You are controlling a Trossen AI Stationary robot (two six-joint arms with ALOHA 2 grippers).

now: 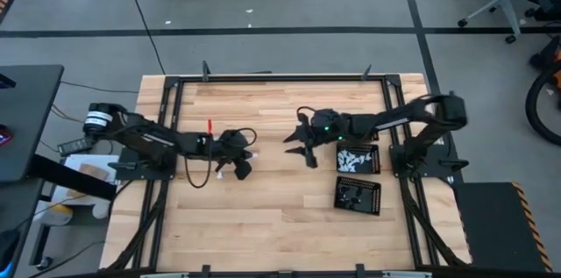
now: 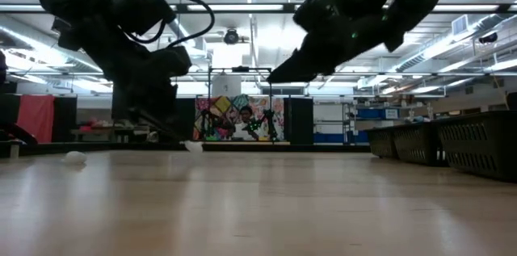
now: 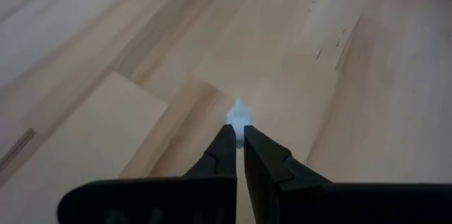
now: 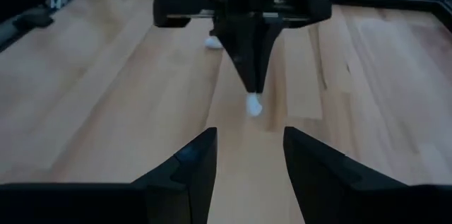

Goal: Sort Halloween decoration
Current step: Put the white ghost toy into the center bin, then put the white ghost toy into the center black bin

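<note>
we can't make out the shape of the white piece (image 3: 239, 116) pinched at the left gripper (image 3: 240, 143) tips; it's blurred. pieces in the black trays (image 1: 358, 160) are too small to tell apart.

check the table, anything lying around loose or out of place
One small white piece lies alone on the bare wood of the table, on the left arm's side, far from the three black trays by the right arm. Another white piece is pinched in the left gripper. The right gripper hangs open, facing it.
</note>
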